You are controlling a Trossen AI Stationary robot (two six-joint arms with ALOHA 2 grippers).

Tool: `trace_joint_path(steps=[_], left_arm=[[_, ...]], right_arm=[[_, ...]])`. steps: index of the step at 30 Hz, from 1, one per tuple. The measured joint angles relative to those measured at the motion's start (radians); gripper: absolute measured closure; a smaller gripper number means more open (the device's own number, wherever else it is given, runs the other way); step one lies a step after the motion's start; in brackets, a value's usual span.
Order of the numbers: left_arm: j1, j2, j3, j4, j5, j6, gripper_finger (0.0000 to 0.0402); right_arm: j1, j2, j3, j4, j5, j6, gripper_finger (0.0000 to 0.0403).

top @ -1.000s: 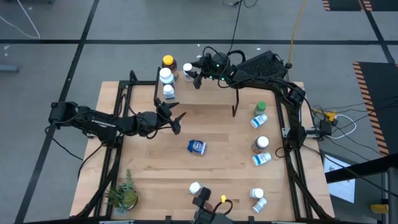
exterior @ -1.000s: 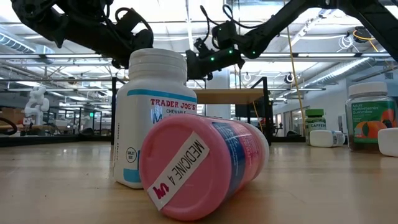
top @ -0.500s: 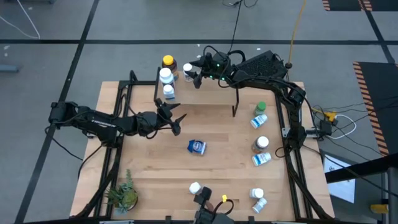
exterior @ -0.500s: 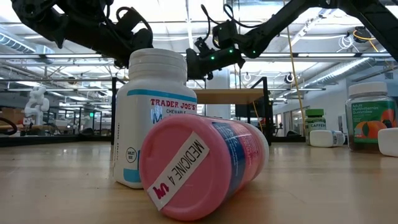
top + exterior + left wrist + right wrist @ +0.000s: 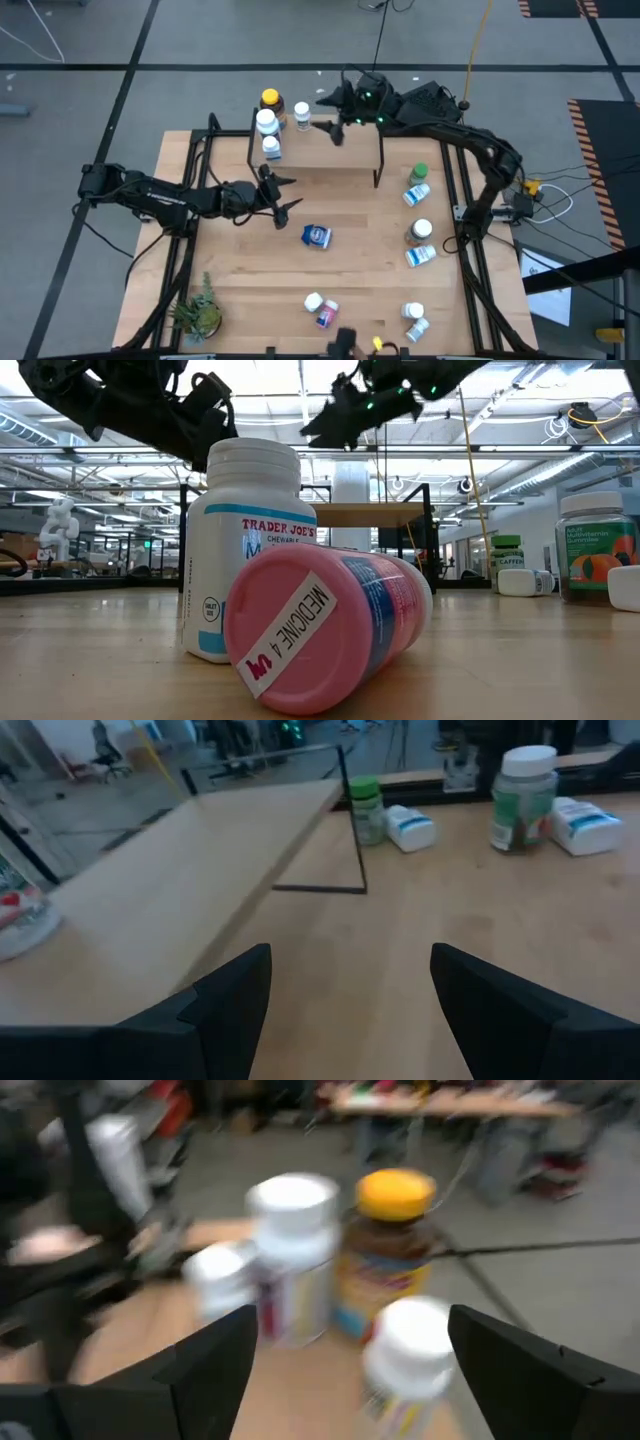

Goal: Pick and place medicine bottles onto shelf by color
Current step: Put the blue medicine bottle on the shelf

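The shelf (image 5: 330,148) stands at the table's far side. On its left end stand an amber yellow-capped bottle (image 5: 270,100), two white bottles (image 5: 266,122) (image 5: 271,147) and a small white bottle (image 5: 302,113). My right gripper (image 5: 331,114) hovers open above the shelf, just right of the small white bottle (image 5: 410,1348), holding nothing. My left gripper (image 5: 282,192) hangs open over the table in front of the shelf's left end, holding nothing. A blue bottle (image 5: 316,236) lies at mid-table. Near the front edge, a white bottle (image 5: 250,550) stands beside a pink-capped one (image 5: 320,630) lying on its side.
Along the right side are a green-capped bottle (image 5: 418,174) and several white bottles, some lying down (image 5: 421,256). Two more (image 5: 413,318) sit at the near right. A small potted plant (image 5: 200,312) stands at the near left corner. The shelf's right half is bare.
My right gripper has drawn back from the small white bottle on the shelf, rising and moving toward the table's right edge, and its fingers have opened wider. The bottle stays standing on the shelf. My left gripper has turned a little at the wrist, moving slightly toward the table's front.
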Motion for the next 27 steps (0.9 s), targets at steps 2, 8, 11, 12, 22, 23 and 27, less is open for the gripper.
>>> trace_joint_path(steps=[2,8,11,12,22,23,27], left_arm=[[-0.004,0.000,0.000,-0.022,0.032,-0.009,0.0128],[0.005,-0.001,0.012,-0.016,0.127,0.091,0.0128],[0.001,-0.002,0.015,-0.044,0.170,-0.058,0.0128],[-0.006,-0.002,0.008,-0.073,0.218,-0.106,0.0128],[-0.122,0.027,0.003,-0.025,0.266,-0.182,0.0128],[-0.131,0.027,0.002,-0.014,0.266,-0.178,0.0128],[-0.169,0.027,0.002,0.008,0.256,-0.172,0.0128]], right_arm=[[0.013,-0.039,-0.021,-0.077,-0.045,-0.024,0.0078],[0.099,-0.143,-0.222,-0.018,-0.071,0.056,0.0078],[0.175,-0.211,-0.358,0.042,-0.070,0.114,0.0079],[0.207,-0.235,-0.412,0.067,-0.069,0.114,0.0081],[0.452,-0.333,-0.829,0.703,0.083,0.122,0.0086],[0.460,-0.333,-0.834,0.706,0.079,0.157,0.0087],[0.478,-0.330,-0.834,0.674,0.092,0.240,0.0087]])
